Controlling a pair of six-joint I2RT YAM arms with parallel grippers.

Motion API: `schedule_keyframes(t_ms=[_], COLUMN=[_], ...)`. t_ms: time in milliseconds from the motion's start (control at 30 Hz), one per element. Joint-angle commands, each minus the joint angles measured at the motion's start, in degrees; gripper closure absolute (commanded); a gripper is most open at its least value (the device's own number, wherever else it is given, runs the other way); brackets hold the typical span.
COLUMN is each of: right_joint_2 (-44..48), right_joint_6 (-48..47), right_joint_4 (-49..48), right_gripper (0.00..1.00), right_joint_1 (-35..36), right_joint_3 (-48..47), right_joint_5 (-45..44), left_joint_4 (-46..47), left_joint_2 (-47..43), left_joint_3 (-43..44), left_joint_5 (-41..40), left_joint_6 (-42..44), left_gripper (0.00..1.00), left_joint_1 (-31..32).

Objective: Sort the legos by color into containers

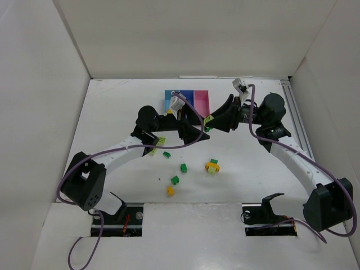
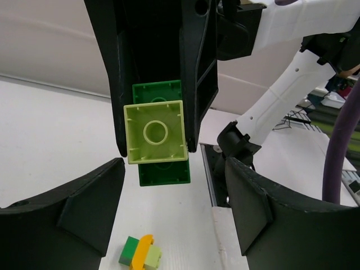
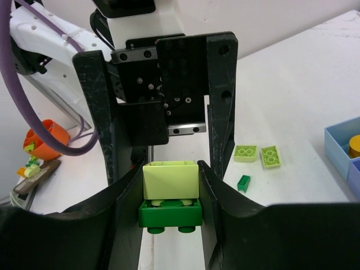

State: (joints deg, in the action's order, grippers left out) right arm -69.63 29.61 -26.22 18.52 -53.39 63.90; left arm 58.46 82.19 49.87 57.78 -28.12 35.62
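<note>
- beside the containers (image 1: 200,104), what does each hand do?
- right hand (image 3: 170,188) clamps a lime brick (image 3: 170,179) pressed onto a dark green brick (image 3: 170,214), above the surface (image 1: 253,163); left hand (image 2: 174,164) gapes, empty. probably light, rigid, slick: pinch the green one's flat side walls.

1. Overhead, the left arm (image 1: 164,121) covers most of the containers' (image 1: 201,102) middle bin.
2. Right wrist view: the light blue bin (image 3: 340,147) is cut off at 3 o'clock.
3. Left wrist view: the lime brick (image 2: 156,131) hides most of the dark green brick (image 2: 164,174).
</note>
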Motion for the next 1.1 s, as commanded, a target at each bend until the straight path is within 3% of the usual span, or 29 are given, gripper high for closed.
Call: schedule_keyframes(t_ms=[0, 400, 567, 767, 1067], right_joint_2=[0.7, -0.4, -0.9, -1.0, 2.7], right_joint_6=[-0.3, -2.1, -2.1, -2.6, 0.9], right_joint_4=[-3.7, -3.7, -3.7, -3.7, -7.7], right_gripper=[1.00, 1.00, 1.00, 1.00, 1.00], right_joint_1=[0.6, 1.7, 1.7, 1.7, 3.3], right_joint_3=[0.4, 0.9, 0.9, 1.4, 2.9], right_joint_5=[0.3, -2.6, -2.6, -4.3, -20.7], left_joint_4=[6.8, 5.7, 5.7, 6.2, 3.2], left_joint_2=[0.8, 1.3, 1.3, 1.8, 1.8], left_joint_3=[1.9, 2.5, 3.1, 3.7, 2.5], left_joint_5=[2.7, 0.6, -0.8, -0.2, -2.0], left_joint_6=[-3.7, -4.2, -4.8, -5.5, -4.9], left_gripper=[0.32, 0.38, 0.55, 0.67, 0.74], left_joint_1=[0.0, 0.0, 0.0, 0.0, 1.1])
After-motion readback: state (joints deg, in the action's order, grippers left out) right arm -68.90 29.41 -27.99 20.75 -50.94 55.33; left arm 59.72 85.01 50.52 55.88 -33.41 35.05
